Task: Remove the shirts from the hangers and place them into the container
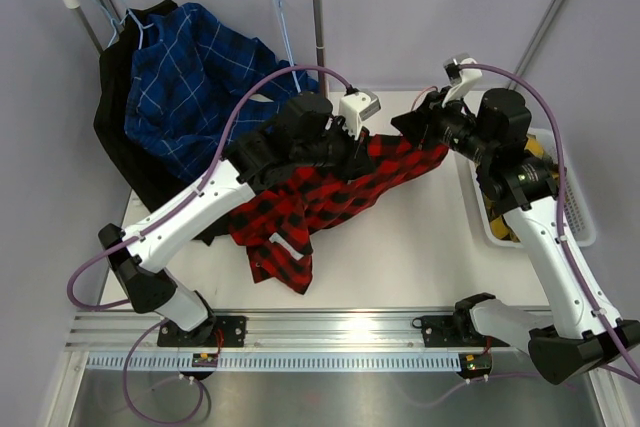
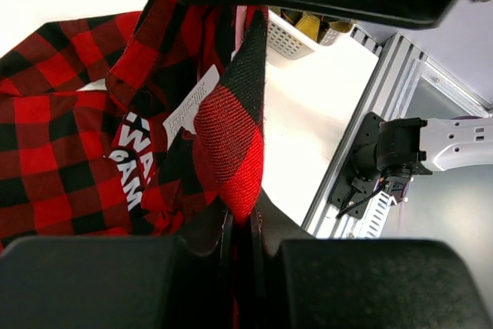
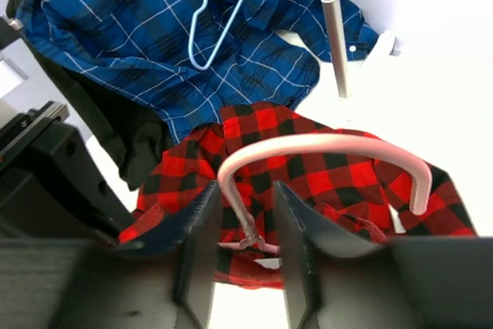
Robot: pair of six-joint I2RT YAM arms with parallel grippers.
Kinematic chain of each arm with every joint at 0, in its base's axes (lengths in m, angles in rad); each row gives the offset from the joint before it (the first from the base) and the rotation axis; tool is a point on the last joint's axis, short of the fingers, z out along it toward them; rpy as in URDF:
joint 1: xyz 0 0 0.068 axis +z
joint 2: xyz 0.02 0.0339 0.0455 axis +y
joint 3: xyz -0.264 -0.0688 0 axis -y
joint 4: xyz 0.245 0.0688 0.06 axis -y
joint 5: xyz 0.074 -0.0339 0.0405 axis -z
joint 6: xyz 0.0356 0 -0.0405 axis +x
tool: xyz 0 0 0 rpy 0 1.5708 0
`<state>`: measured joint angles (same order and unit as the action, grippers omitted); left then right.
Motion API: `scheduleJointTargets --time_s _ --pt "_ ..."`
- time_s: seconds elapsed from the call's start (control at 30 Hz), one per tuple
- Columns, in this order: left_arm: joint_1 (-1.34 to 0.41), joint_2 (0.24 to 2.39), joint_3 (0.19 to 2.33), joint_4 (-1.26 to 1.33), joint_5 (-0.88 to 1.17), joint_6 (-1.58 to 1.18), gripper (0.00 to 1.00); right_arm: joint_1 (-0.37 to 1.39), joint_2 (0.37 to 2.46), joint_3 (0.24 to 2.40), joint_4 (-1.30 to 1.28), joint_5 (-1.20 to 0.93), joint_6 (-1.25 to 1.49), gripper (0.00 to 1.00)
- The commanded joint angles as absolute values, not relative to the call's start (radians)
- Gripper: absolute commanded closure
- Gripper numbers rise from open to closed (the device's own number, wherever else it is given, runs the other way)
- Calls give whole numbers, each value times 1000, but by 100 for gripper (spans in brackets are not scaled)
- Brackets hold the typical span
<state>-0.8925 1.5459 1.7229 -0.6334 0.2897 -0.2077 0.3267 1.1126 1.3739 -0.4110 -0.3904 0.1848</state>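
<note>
The right gripper (image 3: 245, 199) straddles the neck of the pink hanger (image 3: 323, 142), jaws apart and not yet pinching the wire. Beyond it, the red plaid shirt (image 1: 330, 197) stretches crosswise toward the left gripper (image 2: 243, 225), clenched on its cloth. The container (image 1: 583, 227) sits beside the right arm.

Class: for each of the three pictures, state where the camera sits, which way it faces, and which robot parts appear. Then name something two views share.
Top external: above and behind the robot, facing down on the table; left arm, right arm and bases show.
Left wrist: on the left arm, facing along the left claw, shut on the red plaid shirt.
Right wrist: facing past the right claw, astride the pink hanger, toward the blue shirt.
Shared: all see the red plaid shirt.
</note>
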Motion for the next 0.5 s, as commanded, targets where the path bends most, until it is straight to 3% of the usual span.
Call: scheduleJointTargets --time_s 0.0,0.07,0.17,0.2,0.23,0.33,0.47 --pt "-897 1523 1750 -532 281 -207 100 342 1115 1368 -359 -364 183 81" --pt "-897 1519 1746 -532 272 -206 100 348 1112 1362 -373 -351 167 100" --pt "-897 1508 1738 -532 261 -218 98 353 1094 1359 -391 -302 135 100" --pt "-897 1502 1732 -532 258 -231 78 354 1089 1359 -393 -289 124 100" --pt "-897 1493 1730 -532 256 -238 66 353 1082 1359 -396 -272 115 100" --pt "-897 1465 1714 -514 235 -259 40 357 1065 1365 -414 -204 78 100" --pt "-897 1408 1689 -483 187 -268 25 364 1052 1359 -416 -163 55 100"
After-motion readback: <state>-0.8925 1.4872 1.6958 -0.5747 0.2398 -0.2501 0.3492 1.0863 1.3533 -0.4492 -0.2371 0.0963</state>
